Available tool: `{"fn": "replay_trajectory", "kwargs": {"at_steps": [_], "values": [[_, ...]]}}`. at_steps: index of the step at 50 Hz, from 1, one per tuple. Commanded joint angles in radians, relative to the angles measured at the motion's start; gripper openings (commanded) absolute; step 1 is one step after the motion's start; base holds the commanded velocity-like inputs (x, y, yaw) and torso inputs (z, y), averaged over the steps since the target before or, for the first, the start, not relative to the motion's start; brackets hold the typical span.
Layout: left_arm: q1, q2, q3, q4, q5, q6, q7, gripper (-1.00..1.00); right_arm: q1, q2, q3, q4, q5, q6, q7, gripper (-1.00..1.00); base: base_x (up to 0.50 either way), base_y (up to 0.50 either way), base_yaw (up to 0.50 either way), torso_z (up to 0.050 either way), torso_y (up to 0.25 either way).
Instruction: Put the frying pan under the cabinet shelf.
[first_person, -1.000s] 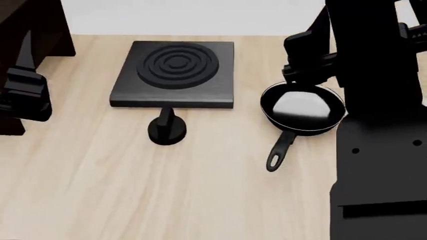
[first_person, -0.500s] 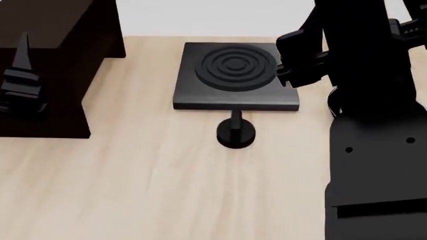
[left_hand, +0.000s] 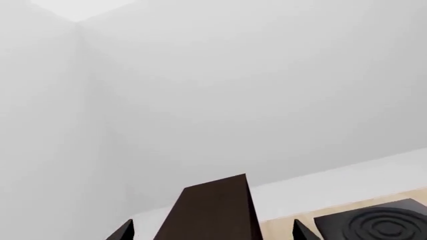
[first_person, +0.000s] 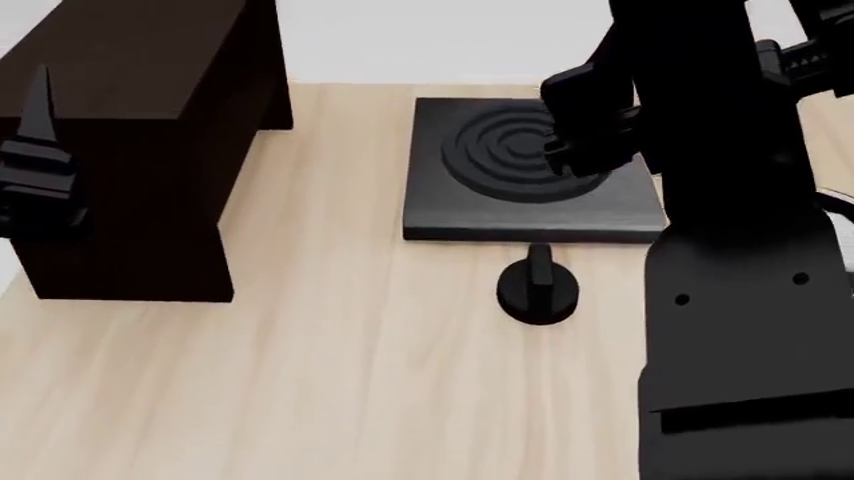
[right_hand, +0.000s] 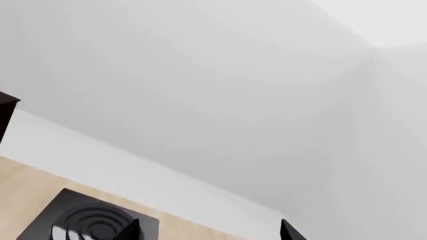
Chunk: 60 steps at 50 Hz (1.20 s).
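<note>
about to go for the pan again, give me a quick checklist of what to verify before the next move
1. Frying pan in sight: only partly, part of it shows at the right edge of the head view; the right arm blocks that side of the head view.
2. Cabinet located: ok, at the table's far left.
3. Space under the cabinet shelf visible: cannot tell, only top and front faces show.
4. Left gripper empty: ok, fingertips apart with nothing between.
5. Right gripper empty: ok, fingertips apart, pointing over the stove plate.
6. Path across the table: not ok, the stove's black control knob stands in front of the stove plate.
</note>
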Motion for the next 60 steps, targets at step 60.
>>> {"fn": "replay_trajectory", "kwargs": {"at_steps": [60], "values": [[-0.048,-0.006,0.007,0.041,-0.029,-0.060,-0.022,1.00,0.044,0.011,-0.029,-0.059,0.009,0.065,-0.014,1.00,0.50,-0.02,0.00,0.000,0.001]]}}
